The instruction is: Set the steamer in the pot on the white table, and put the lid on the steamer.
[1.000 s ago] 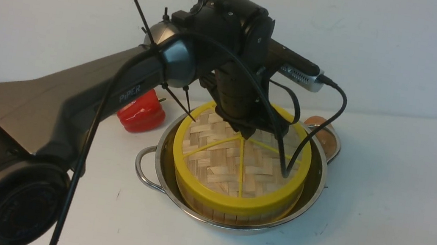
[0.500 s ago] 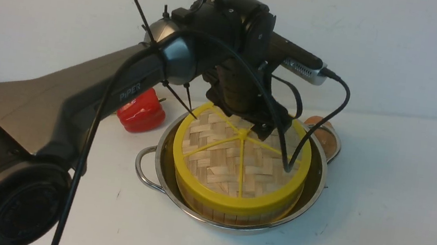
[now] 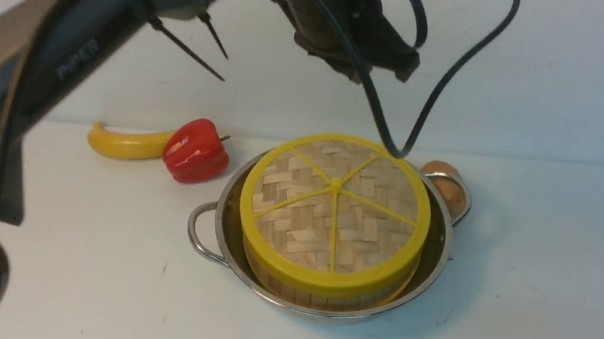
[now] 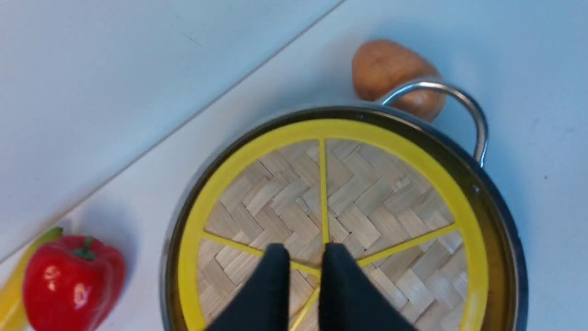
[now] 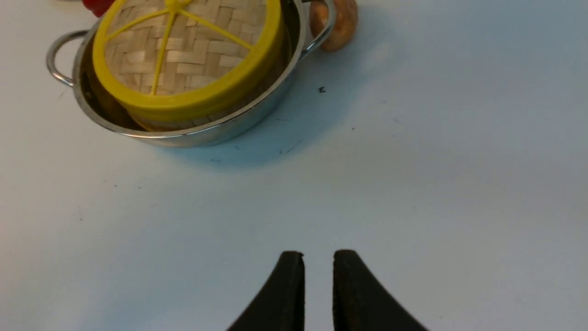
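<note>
1. Lid (image 3: 336,198) sits flat on the steamer (image 3: 320,290), yellow rims lined up; steamer stands inside the pot (image 3: 429,270) on the white desk (image 3: 524,313). Stack looks settled, so both placements read as done.
2. Lid's centre hub lies under the left gripper (image 4: 305,257), which hangs well above it. My guess: the hub was the grip point, hence the position straight overhead.
3. Left jaws: a narrow gap between the tips, nothing in it, touching nothing.
4. Right gripper (image 5: 318,262) hovers over bare desk, well apart from the pot. Jaws a narrow slit apart, empty. Probably parked out of the way.
5. Potato (image 3: 445,183) rests against the pot's far handle; red pepper (image 3: 195,148) and a banana (image 3: 122,144) lie beyond the pot, not involved.
</note>
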You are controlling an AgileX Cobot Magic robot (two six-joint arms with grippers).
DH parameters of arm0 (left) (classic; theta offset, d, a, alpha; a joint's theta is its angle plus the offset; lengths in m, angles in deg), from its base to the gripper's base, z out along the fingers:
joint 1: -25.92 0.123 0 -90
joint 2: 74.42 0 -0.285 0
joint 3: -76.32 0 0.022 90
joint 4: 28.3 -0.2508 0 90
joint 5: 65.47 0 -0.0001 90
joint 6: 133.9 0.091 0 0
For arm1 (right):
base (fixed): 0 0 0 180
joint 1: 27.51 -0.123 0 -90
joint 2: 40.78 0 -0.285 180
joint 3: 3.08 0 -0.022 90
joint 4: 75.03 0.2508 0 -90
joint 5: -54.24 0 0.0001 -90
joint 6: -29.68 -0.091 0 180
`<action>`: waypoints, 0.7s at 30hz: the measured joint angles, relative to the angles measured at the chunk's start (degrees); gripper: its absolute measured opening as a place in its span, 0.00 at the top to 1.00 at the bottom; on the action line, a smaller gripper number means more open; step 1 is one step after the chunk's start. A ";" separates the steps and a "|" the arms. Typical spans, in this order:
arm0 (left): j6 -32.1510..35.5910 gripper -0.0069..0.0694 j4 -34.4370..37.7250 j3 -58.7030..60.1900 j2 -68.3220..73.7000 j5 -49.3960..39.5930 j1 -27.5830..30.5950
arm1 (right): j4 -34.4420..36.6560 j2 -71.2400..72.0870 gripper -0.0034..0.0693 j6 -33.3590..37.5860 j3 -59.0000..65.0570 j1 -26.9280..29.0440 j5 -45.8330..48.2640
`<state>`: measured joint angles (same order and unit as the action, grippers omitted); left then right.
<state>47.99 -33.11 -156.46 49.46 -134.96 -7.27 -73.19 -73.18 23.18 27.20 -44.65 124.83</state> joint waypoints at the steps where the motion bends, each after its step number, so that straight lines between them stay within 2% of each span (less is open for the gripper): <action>1: 0.00 0.88 0.00 0.05 -1.98 0.00 0.00 | -1.27 0.00 0.80 0.00 0.00 0.00 0.00; 4: 0.26 0.93 0.06 0.05 -6.40 -0.05 0.00 | -3.51 0.00 0.80 0.00 0.00 0.00 0.00; 7: 0.90 0.94 0.06 0.05 -10.14 -0.05 0.00 | -5.13 0.00 0.82 0.00 0.00 0.00 0.00; 12: 1.88 0.94 0.06 0.97 -20.44 -0.05 0.00 | -7.63 0.00 0.93 0.28 0.00 0.00 -1.39; 16: 2.18 0.94 -1.11 7.05 -31.54 0.00 0.00 | -9.14 0.00 0.96 0.28 0.00 0.00 -3.82; 21: 1.64 0.94 -5.36 23.45 -44.63 0.48 0.00 | -9.35 0.00 0.96 2.21 0.00 0.00 -7.10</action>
<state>49.63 -38.47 -133.01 4.83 -134.48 -7.27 -82.54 -73.18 25.39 27.20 -44.65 117.73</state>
